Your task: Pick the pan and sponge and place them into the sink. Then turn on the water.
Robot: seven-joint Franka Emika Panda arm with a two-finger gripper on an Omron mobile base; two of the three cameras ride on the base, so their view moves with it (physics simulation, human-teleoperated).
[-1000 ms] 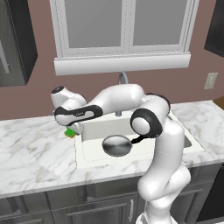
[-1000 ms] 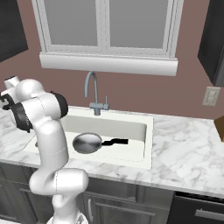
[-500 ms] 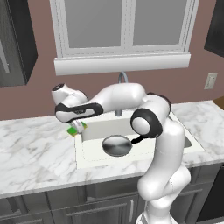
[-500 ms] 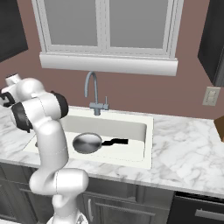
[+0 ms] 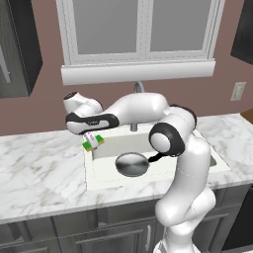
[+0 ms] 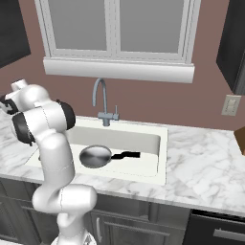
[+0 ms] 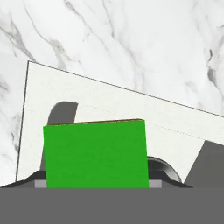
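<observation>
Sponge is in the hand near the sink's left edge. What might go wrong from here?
1. The sponge hangs over the sink rim, not clearly over the basin; released now, it may land on the counter.
2. The pan already lies in the basin, so the sponge may drop onto it.

The pan [image 6: 95,156] lies inside the sink [image 6: 160,158], left of its middle, black handle pointing right (bowl shiny grey). The faucet [image 6: 103,103] stands behind the sink; marble desk [image 6: 206,167] surrounds it.
</observation>
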